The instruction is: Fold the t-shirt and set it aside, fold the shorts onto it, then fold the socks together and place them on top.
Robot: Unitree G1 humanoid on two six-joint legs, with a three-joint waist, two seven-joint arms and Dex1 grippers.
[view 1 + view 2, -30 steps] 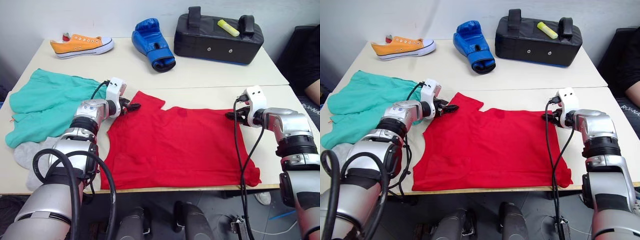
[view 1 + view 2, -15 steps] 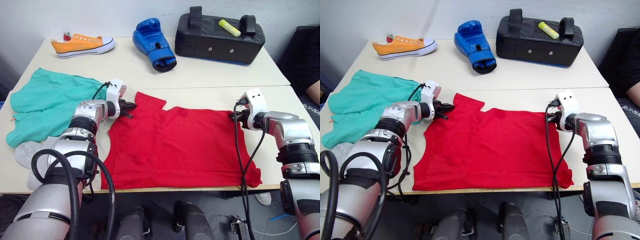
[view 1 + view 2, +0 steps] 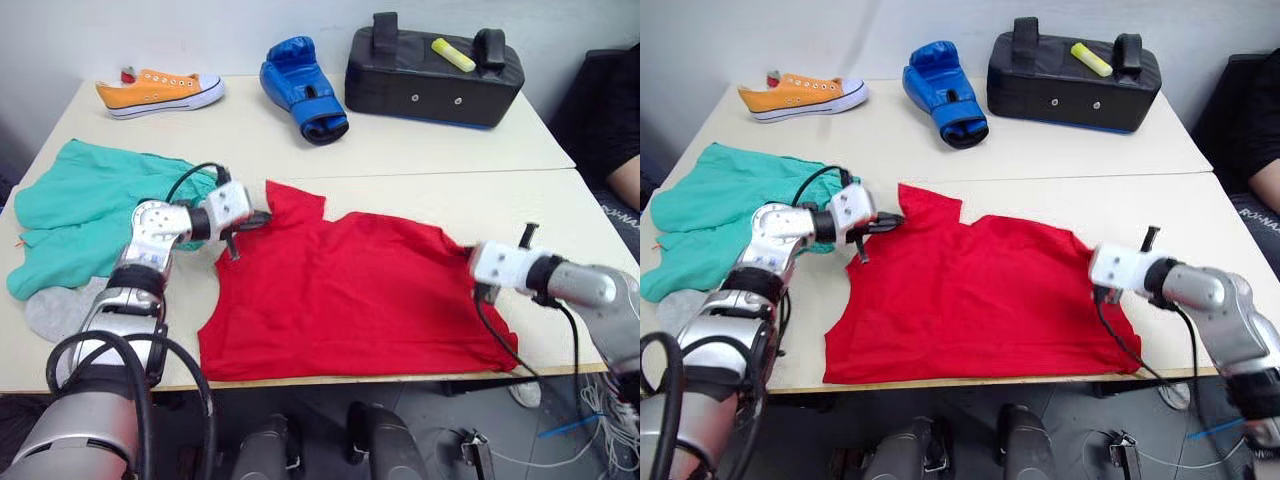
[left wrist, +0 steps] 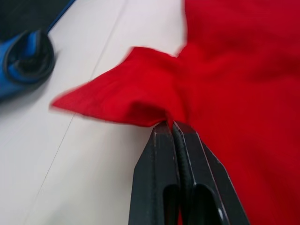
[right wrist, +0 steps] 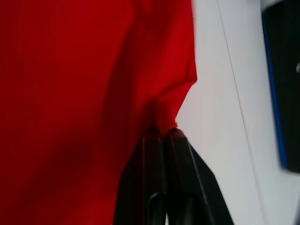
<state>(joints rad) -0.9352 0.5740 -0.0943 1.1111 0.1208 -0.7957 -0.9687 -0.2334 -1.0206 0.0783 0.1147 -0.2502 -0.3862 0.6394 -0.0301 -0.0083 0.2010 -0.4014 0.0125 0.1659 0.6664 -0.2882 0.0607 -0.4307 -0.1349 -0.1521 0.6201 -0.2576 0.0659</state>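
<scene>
Across the pale worktop [image 3: 420, 190] the red t-shirt [image 3: 350, 295] is lying spread flat, beside the teal shorts [image 3: 80, 205] and grey socks [image 3: 55, 310]. It is being pinched by the closed left gripper [image 4: 171, 124] at a sleeve and by the closed right gripper [image 5: 161, 129] at the opposite edge. For a clean fold, both edges should be lifted evenly and carried over together.

On the table [image 3: 420, 150] I count one t-shirt [image 3: 350, 290], one shorts [image 3: 80, 205], one grey socks bundle [image 3: 55, 312], one sneaker [image 3: 160, 92], one boxing glove [image 3: 300, 88], one pad [image 3: 432, 72].
</scene>
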